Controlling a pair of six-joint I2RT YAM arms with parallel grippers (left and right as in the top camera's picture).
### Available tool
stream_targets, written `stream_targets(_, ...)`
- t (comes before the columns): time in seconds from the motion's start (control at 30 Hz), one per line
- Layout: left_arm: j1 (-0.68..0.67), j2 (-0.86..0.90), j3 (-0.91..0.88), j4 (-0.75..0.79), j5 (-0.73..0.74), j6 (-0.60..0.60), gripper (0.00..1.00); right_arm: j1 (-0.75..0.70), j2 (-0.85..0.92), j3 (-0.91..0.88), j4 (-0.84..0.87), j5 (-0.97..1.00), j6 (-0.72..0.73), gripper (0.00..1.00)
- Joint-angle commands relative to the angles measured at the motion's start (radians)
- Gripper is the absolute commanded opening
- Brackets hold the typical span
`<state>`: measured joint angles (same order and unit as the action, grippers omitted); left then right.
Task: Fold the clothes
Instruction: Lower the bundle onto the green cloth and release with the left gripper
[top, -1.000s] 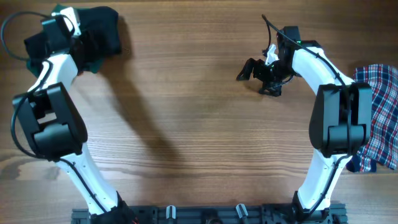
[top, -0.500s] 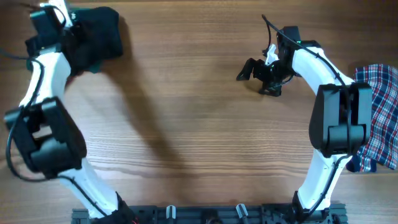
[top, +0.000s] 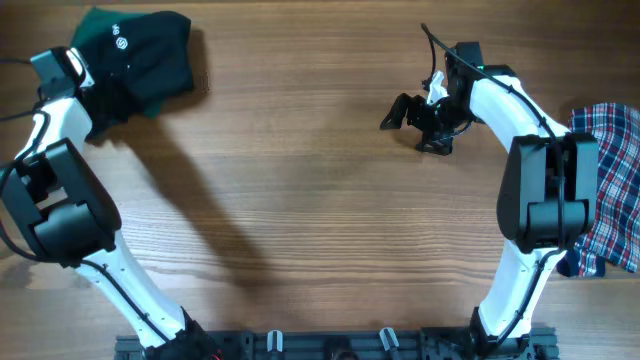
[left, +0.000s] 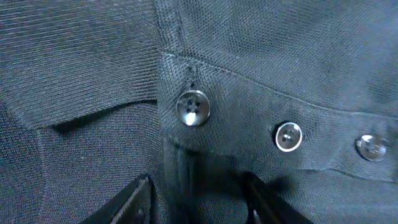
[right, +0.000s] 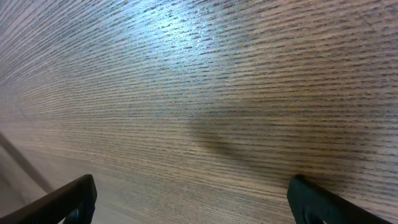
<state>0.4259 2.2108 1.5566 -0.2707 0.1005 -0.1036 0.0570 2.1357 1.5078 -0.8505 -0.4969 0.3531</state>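
The clothes lie in two places. A black top (top: 165, 50) bearing a white logo is bunched at the far left corner with a dark green garment (top: 115, 40). My left gripper (top: 102, 98) is at the pile's lower left edge. In the left wrist view the black top (left: 261, 56) fills the frame, showing its button placket (left: 288, 136). My left gripper (left: 196, 205) is part open over a raised fold of that fabric. My right gripper (top: 415, 128) hovers open over bare wood, and in its own view the right gripper (right: 193, 199) holds nothing.
A red-white-blue plaid garment (top: 610, 180) hangs over the table's right edge, beside the right arm. Wooden tabletop (top: 300, 200) stretches between the two arms. A black rail (top: 330, 345) runs along the near edge.
The left arm has swung left and down off the pile, uncovering the black top's logo. The right arm has not moved.
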Motion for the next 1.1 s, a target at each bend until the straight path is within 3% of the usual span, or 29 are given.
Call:
stream_targets(0.0,0.002,-0.002,-0.005,0.001,-0.006,-0.016,0.45,0.001,0.023,-0.021,-0.006,0.032,-0.010,1.00)
stream_targets(0.2,-0.034,-0.176,-0.005,0.027,0.074,-0.017,0.43,0.001,0.023,-0.021,-0.002,0.032,-0.010,1.00)
stream_targets(0.37,-0.087,-0.259,-0.005,0.145,0.074,-0.017,0.44,0.001,0.023,-0.021,0.005,0.032,-0.010,1.00)
stream_targets(0.83,-0.139,0.086,-0.005,0.512,0.072,-0.017,0.49,0.001,0.023,-0.021,-0.011,0.025,-0.010,1.00)
stream_targets(1.07,-0.138,0.156,-0.005,0.476,0.056,-0.016,0.54,0.001,0.023,-0.021,-0.022,0.026,-0.011,1.00)
